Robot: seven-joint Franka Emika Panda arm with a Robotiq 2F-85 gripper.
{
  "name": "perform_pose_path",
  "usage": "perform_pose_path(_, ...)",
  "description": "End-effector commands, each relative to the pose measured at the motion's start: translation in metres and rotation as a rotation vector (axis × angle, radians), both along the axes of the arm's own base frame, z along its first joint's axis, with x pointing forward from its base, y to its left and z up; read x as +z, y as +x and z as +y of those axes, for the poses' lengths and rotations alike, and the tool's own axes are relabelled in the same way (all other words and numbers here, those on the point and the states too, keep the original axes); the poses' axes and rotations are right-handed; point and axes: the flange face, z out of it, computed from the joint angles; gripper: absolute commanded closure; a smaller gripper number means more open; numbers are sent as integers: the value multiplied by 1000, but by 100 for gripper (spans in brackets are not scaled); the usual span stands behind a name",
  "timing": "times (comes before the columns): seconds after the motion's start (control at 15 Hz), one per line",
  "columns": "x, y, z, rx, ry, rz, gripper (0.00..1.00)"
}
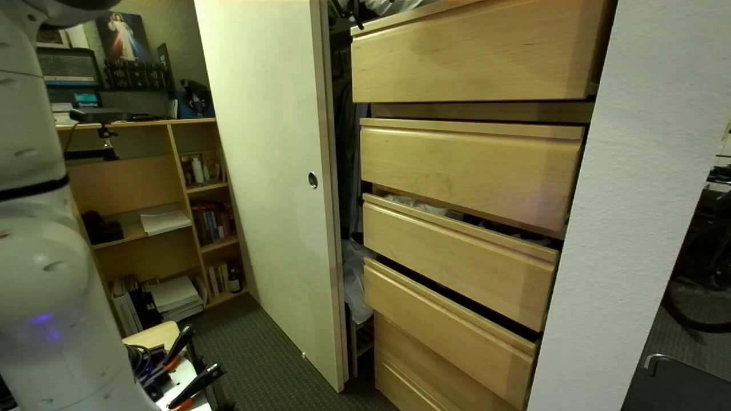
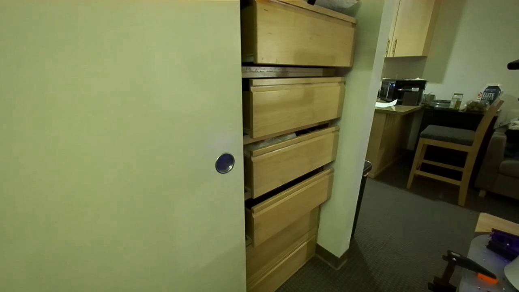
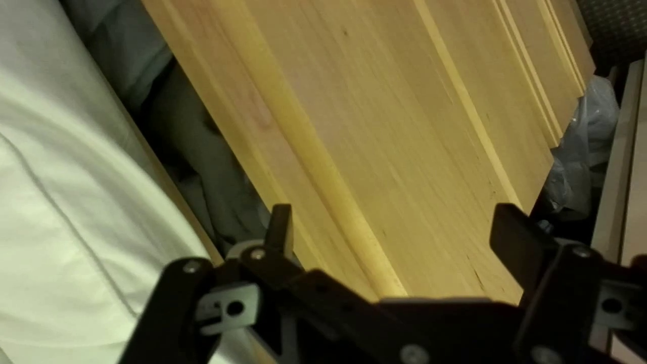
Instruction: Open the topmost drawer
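Note:
The topmost drawer [image 1: 474, 57] has a wide, flat, pale blond wood front and juts out from the cabinet in both exterior views [image 2: 304, 34]. In the wrist view its front [image 3: 364, 131] runs diagonally, and dark grey cloth [image 3: 187, 131] shows in the gap behind its upper edge. My gripper [image 3: 399, 217] is open with nothing between its fingers. Its left finger is over the drawer's upper edge and its right finger is over the lower part of the front; contact cannot be told. In an exterior view only a dark part of the gripper [image 1: 346, 12] shows at the drawer's upper corner.
White fabric [image 3: 76, 202] lies left of the gripper, above the drawer's back. Several lower drawers [image 1: 457, 245] also stand partly out. A tall cream sliding door [image 1: 268, 171] stands beside the cabinet, and a wall [image 1: 639, 200] borders its other side.

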Motion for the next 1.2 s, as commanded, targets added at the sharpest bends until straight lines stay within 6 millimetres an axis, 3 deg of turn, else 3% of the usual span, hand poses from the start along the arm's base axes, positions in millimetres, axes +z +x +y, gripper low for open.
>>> perform_pose_path(0.0, 1, 10, -8, 34, 7, 22, 0)
perform_pose_path(1.13, -16, 42, -21, 70, -1, 69, 0)
